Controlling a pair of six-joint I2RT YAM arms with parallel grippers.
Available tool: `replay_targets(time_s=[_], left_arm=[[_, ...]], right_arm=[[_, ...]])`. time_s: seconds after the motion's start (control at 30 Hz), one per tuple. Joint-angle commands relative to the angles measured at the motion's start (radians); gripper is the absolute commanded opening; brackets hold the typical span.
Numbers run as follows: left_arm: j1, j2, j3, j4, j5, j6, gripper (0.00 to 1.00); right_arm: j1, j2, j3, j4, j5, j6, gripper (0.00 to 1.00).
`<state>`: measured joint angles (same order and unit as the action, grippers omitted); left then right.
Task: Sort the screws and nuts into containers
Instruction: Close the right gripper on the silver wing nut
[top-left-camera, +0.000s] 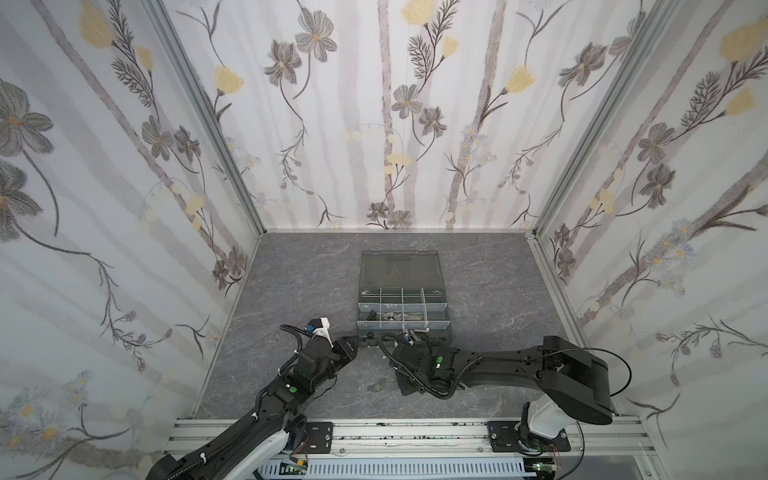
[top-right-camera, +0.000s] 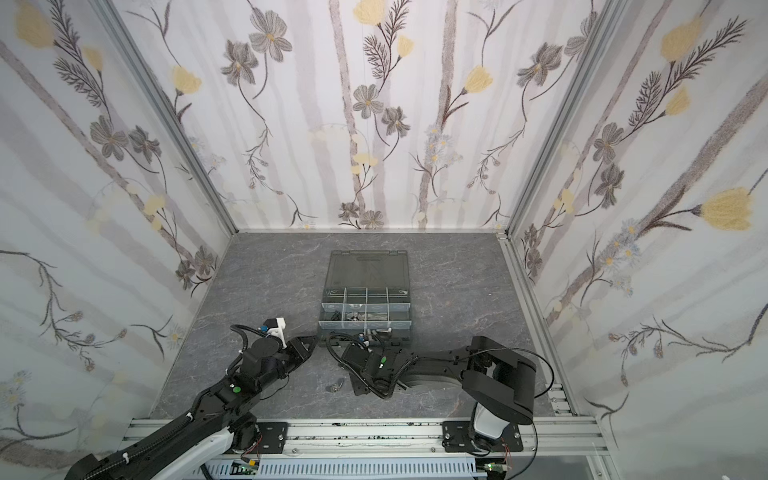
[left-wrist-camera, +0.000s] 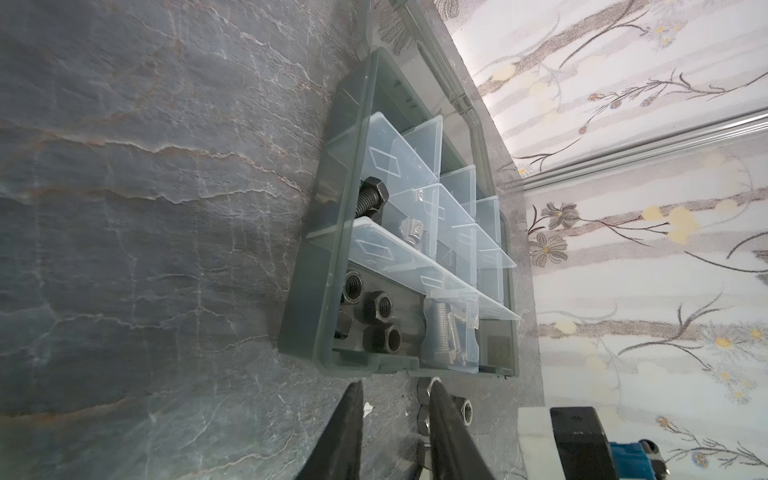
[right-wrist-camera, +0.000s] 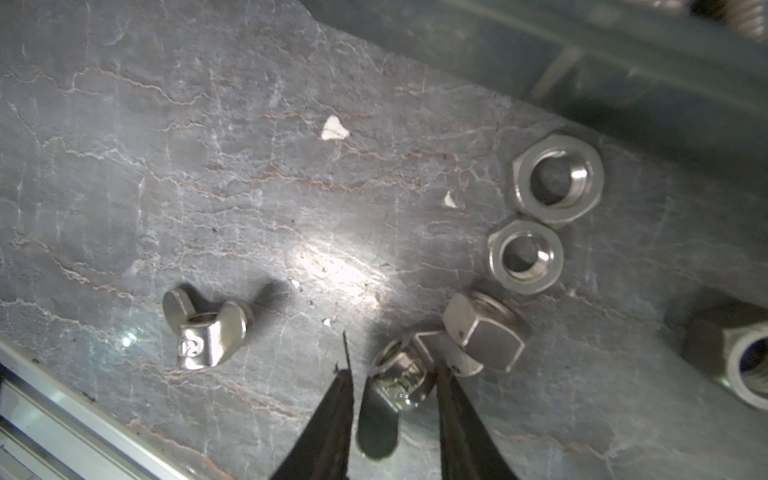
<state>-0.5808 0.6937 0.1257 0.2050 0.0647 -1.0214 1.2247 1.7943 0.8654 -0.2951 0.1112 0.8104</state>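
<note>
The dark grey organizer box (top-left-camera: 445, 308) lies open in both top views, its containers split by pale dividers (left-wrist-camera: 399, 153). In the left wrist view one compartment holds black nuts (left-wrist-camera: 377, 306), its neighbour silver screws (left-wrist-camera: 444, 328), and another a black screw (left-wrist-camera: 370, 198). My left gripper (left-wrist-camera: 395, 386) stands open over the table just short of the box's front wall (left-wrist-camera: 307, 299). Loose silver nuts (right-wrist-camera: 557, 178) lie before the box. My right gripper (right-wrist-camera: 392, 370) is open, its fingers straddling a silver wing nut (right-wrist-camera: 401, 376). One finger touches it; the other stands clear.
A second wing nut (right-wrist-camera: 205, 332) lies apart on the table, seen in a top view as well (top-left-camera: 376, 386). A lock nut (right-wrist-camera: 744, 357) sits off to the side. The smoky lid (top-left-camera: 399, 266) lies flat behind the box. An aluminium rail (top-left-camera: 415, 432) borders the near edge.
</note>
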Motion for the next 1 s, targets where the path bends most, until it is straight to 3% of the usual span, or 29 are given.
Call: replay_targets(time_s=[0.0,0.6,0.97], left_arm=[[0.001,-0.003,-0.005,0.007,0.003,-0.011,0.30],[0.001,0.001,-0.006,0.007,-0.003,-0.014,0.30],[0.001,-0.007,-0.003,0.007,-0.010,-0.019,0.30]], right_arm=[[0.001,0.013,0.013,0.022,0.019,0.012,0.35],[0.004,-0.010,-0.002,-0.031,0.047,0.013,0.35],[0.002,0.093,0.097,-0.078,0.068,0.013,0.31]])
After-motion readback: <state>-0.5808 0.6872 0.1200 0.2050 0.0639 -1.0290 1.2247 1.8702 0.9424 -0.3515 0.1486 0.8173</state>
